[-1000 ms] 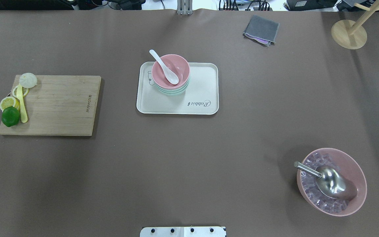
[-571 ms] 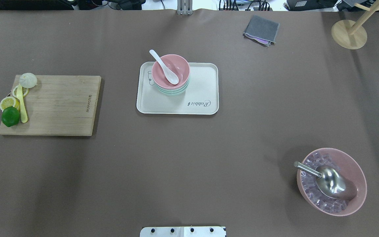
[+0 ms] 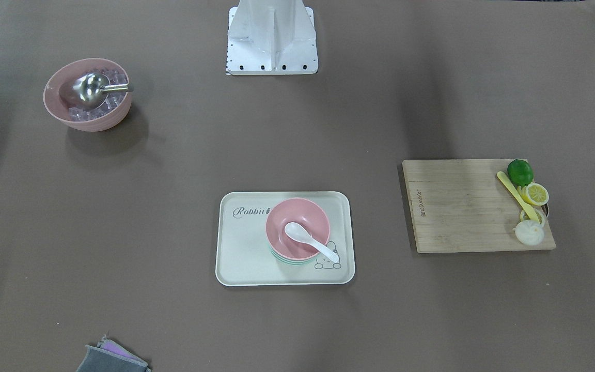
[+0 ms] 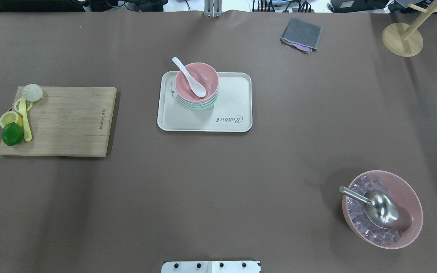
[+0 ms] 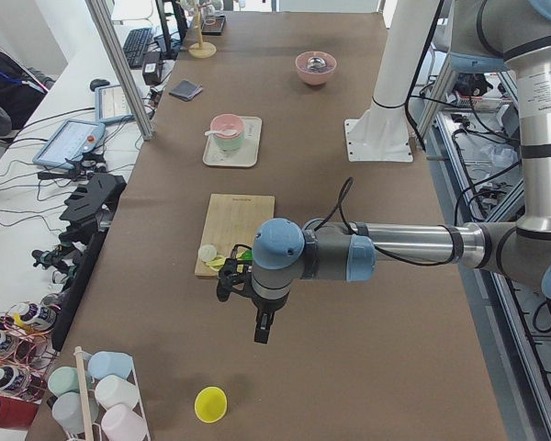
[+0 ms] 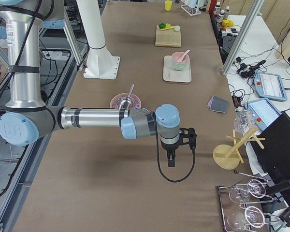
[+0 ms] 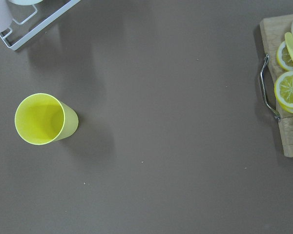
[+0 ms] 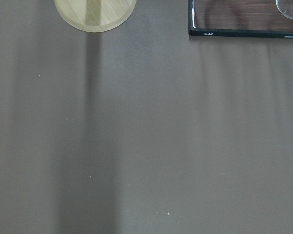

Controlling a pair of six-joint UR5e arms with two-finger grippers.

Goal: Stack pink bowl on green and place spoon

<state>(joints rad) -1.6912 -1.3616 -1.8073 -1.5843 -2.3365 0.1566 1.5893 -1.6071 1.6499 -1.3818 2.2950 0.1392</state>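
Spoon (image 4: 188,76) still inside pink bowl (image 4: 209,77)

Under my left pincer (image 5: 262,333) I see the table (image 7: 176,146) covered in matt brown sheet, with a smooth yellow plastic cup (image 7: 44,118) near it. Well away from it, the pink bowl (image 4: 209,77) and tray (image 4: 226,110) look smooth, matt plastic, the spoon (image 4: 190,77) glossy white, the cutting board (image 4: 66,121) grained bare wood, the scoop (image 4: 381,210) polished metal, the cloth (image 4: 302,33) grey fabric.

Bare table (image 4: 218,189) surrounds the tray (image 4: 235,96); the spoon (image 4: 187,75) handle juts past the pink bowl (image 4: 208,77) rim.
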